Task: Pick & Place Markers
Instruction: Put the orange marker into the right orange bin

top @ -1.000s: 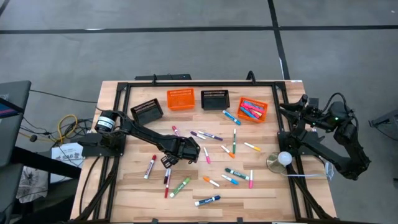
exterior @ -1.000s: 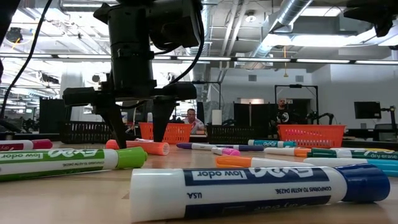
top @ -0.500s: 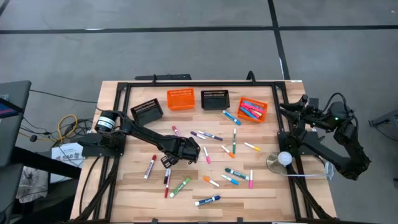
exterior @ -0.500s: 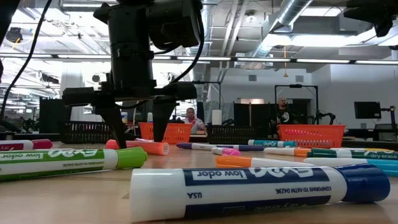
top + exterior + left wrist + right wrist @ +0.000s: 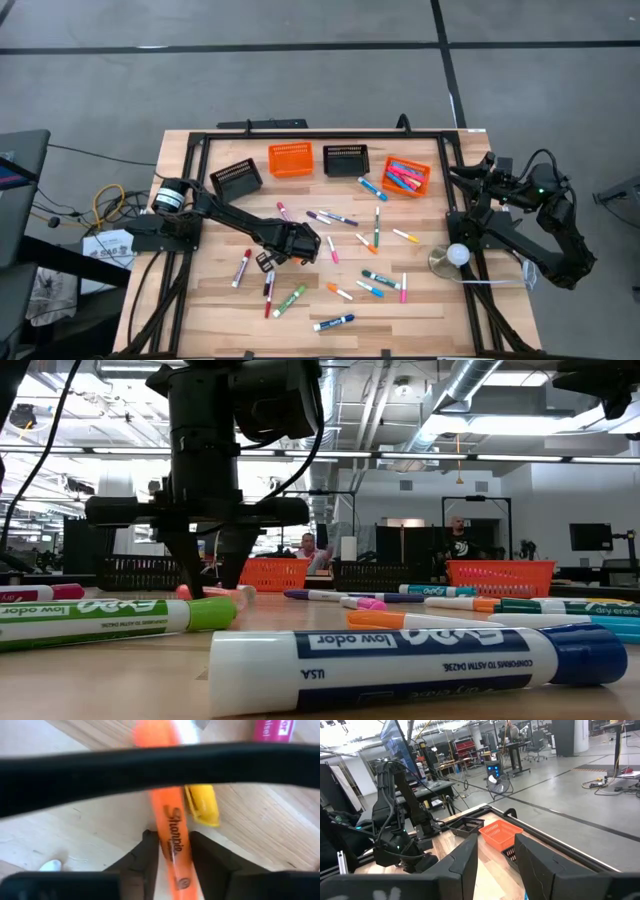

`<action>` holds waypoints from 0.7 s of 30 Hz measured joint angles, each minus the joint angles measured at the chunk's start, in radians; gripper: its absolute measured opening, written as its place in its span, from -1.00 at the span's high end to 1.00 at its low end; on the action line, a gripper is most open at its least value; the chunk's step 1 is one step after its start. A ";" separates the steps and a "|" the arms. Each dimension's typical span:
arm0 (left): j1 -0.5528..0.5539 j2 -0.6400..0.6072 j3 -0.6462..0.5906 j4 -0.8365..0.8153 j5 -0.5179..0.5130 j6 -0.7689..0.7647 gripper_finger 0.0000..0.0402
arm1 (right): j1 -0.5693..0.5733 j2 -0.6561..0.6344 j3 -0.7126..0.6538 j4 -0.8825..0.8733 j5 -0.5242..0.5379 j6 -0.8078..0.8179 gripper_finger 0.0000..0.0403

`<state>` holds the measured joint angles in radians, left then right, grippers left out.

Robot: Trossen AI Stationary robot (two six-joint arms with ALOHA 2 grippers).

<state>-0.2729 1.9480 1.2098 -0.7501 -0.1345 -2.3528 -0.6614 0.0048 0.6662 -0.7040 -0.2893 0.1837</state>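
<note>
On the wooden table (image 5: 210, 300), left of centre, we see an orange marker (image 5: 170, 820) lying flat among scattered markers (image 5: 370, 280), our left gripper (image 5: 170, 852) closing on its barrel. Our right gripper (image 5: 495, 855) waits at the table's right edge, fingers apart, holding nothing.

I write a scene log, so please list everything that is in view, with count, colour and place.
table: one, wooden, black frame.
black baskets: two, rear edge, the second mid-rear.
orange baskets: two, rear edge; the right one holds several markers.
markers: about twenty loose, mixed colours, middle of the table.
people: two, far back in the room.
left gripper: closing on an orange marker lying on the table.
right gripper: partly open, raised at the right edge.
</note>
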 joint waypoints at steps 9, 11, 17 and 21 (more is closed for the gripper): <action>-0.012 -0.005 -0.001 0.007 -0.001 -0.003 0.59 | 0.000 0.000 0.000 0.000 0.000 0.000 0.41; -0.021 -0.007 -0.002 0.009 0.003 -0.002 0.55 | 0.000 0.000 0.000 0.000 0.000 0.000 0.41; -0.043 -0.024 -0.004 0.001 0.034 -0.007 0.60 | 0.000 0.000 0.000 0.000 0.000 0.000 0.41; -0.048 -0.025 -0.004 0.003 0.030 -0.008 0.62 | 0.000 0.000 0.000 0.000 0.000 0.001 0.41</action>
<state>-0.3205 1.9232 1.2060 -0.7475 -0.1040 -2.3604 -0.6615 0.0048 0.6662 -0.7040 -0.2890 0.1844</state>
